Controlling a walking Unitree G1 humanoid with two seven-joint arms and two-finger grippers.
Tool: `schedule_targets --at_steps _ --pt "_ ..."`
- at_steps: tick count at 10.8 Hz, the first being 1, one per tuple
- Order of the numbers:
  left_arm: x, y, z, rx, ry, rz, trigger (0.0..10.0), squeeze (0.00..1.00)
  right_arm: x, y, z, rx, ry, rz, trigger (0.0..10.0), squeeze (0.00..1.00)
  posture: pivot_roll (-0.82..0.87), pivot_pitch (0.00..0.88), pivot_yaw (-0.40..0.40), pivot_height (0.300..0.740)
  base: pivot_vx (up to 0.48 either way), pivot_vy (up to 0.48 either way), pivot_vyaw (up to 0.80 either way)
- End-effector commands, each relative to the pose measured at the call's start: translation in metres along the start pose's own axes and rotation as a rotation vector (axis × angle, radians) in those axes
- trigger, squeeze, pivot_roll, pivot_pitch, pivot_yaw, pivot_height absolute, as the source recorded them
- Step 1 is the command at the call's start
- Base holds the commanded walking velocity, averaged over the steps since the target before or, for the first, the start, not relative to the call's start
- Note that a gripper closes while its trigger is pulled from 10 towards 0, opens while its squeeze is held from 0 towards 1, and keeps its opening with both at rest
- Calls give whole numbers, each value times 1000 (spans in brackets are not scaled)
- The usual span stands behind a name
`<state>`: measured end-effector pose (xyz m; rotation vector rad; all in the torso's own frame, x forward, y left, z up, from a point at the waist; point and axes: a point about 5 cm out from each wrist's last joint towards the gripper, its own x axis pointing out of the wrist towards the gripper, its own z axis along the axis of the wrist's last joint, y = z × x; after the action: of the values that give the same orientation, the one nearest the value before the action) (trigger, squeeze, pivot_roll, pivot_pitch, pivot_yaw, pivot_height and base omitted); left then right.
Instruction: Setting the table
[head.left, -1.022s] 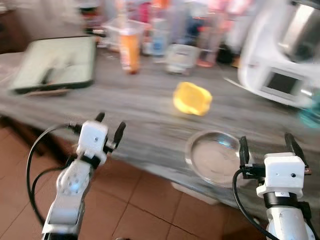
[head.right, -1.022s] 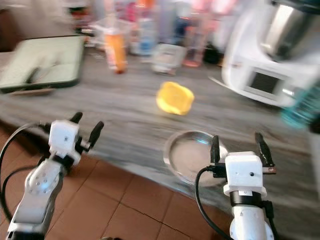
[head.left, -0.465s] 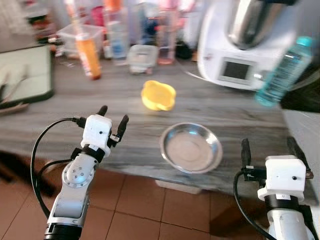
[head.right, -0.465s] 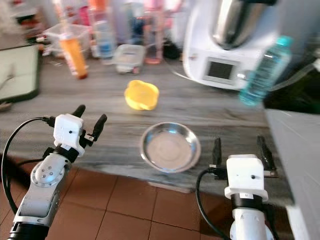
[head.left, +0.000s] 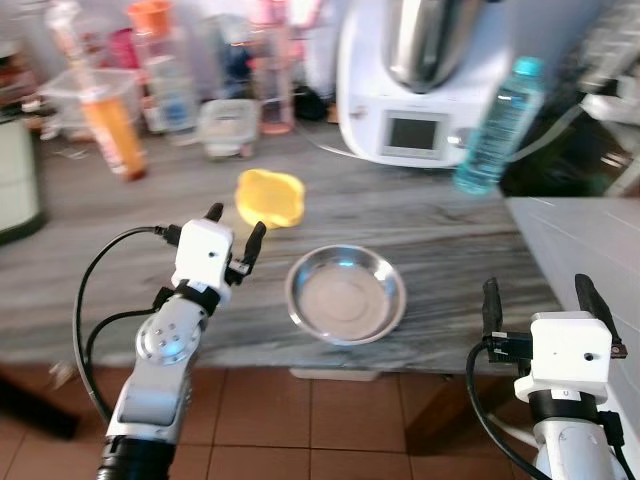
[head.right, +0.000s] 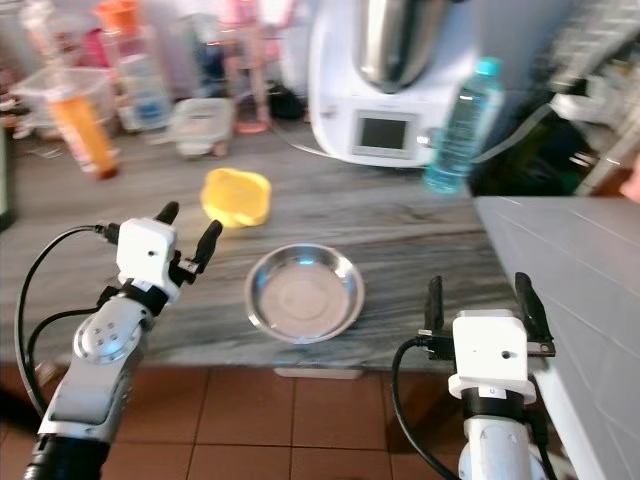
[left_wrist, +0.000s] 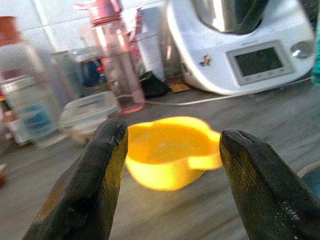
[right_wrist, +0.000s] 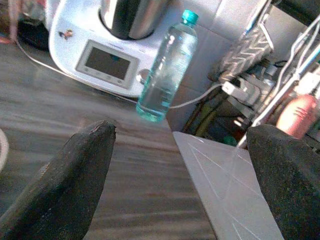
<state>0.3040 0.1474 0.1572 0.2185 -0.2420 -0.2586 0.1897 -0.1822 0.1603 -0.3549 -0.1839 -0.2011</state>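
I have the left tool (head.left: 233, 228) raised over the front part of the grey wood-grain counter (head.left: 420, 215), its fingers spread apart and holding nothing. Through the left wrist camera the yellow bowl (left_wrist: 170, 150) sits framed between those two fingers (left_wrist: 90, 190), not touching them. From the head camera that yellow bowl (head.left: 269, 197) lies just past the tool at about 1 o'clock. The round steel bowl (head.left: 345, 295) rests near the counter's front edge, at 3 o'clock from the left tool and at 5 o'clock from the yellow one, apart from it.

My right tool (head.left: 540, 295) is held low off the counter's right end, at 3 o'clock from the steel bowl, fingers wide apart and empty. Its wrist camera looks at the white kitchen machine (right_wrist: 95, 55) and a clear water bottle with a teal cap (right_wrist: 167, 65) beside it.

At the back of the counter, around 11 o'clock, stand a lidded plastic container (head.left: 227, 125), an orange bottle (head.left: 108, 125) and several blurred jars.
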Motion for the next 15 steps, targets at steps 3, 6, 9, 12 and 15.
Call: schedule_targets --at_steps 3,6,9,12,15 --pt "14 -2 -4 -35 42 61 10000 0 0 1 6 9 -21 -2 10000 0 39 97 5 740 0 0 -267" --pt "52 -9 11 -104 23 76 10000 0 5 8 11 6 -50 34 10000 0 27 102 -6 740 0 0 0" --pt "85 -20 20 -232 105 73 10000 0 2 12 13 -9 -56 55 10000 0 4 105 4 740 0 0 0" --pt "110 -20 25 -275 241 81 10000 0 -2 17 14 -29 -57 71 10000 0 -9 109 18 740 0 0 0" --pt "116 -17 17 -239 345 87 10000 0 -3 22 15 -34 -63 91 10000 0 -7 113 22 740 0 0 0"
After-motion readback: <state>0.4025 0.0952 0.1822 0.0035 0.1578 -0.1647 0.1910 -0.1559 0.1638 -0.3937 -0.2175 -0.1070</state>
